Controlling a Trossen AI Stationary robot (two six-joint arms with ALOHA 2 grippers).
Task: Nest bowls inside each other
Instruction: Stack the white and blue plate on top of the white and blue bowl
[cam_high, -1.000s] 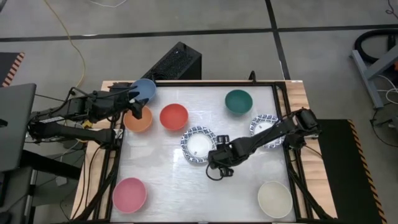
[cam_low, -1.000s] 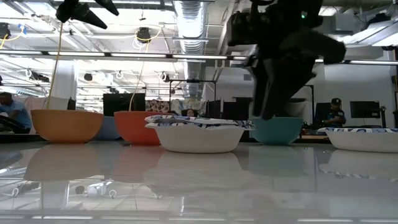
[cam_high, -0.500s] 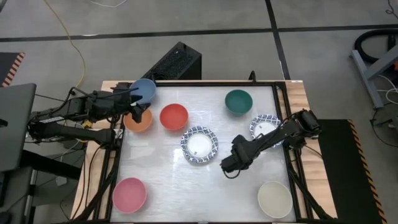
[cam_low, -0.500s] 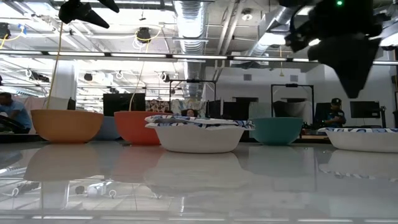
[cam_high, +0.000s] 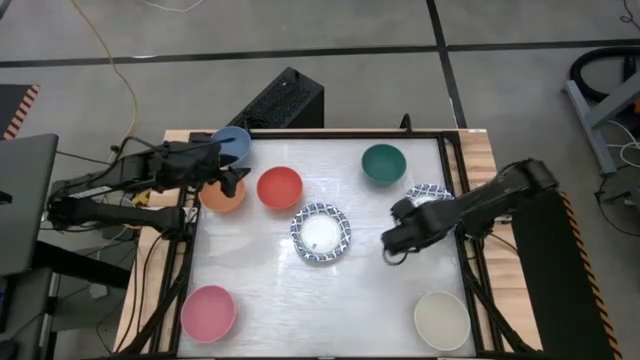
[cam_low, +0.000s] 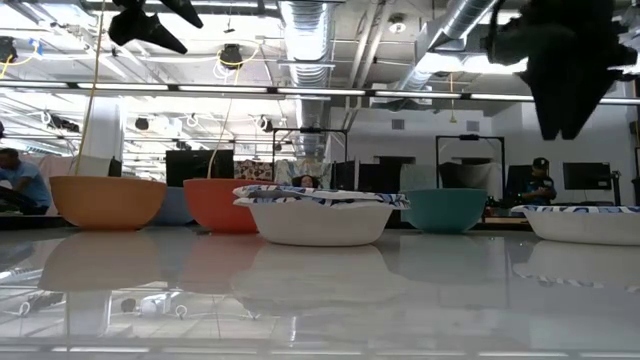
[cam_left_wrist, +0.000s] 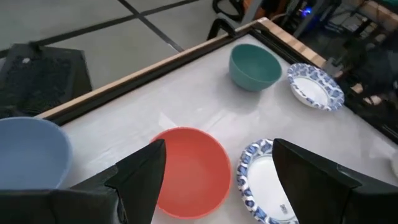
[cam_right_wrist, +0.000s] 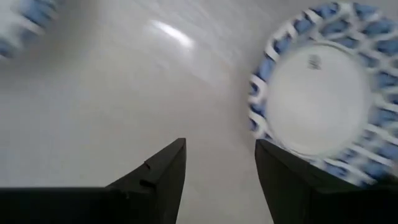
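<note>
Eight bowls showing on table (cam_high: 260, 290): pink (cam_high: 208, 312), orange (cam_high: 222, 195), blue (cam_high: 234, 143), red (cam_high: 279, 187), patterned (cam_high: 320, 233), green (cam_high: 383, 163), patterned (cam_high: 430, 195), cream (cam_high: 441, 319); left gripper (cam_high: 232, 182) hovering over orange bowl, fingers spread, empty; right gripper (cam_high: 396, 243), fingers spread, empty, withdrawing rightward from central patterned bowl.

An industrial lab hall is showing here: exposed ceiling ducts (cam_low: 300, 25), strip lights, monitors (cam_low: 585, 177), and people sitting at workstations (cam_low: 20, 180).

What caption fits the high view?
Open right gripper hovers between two blue-rimmed white bowls; open left gripper above the orange bowl.
</note>
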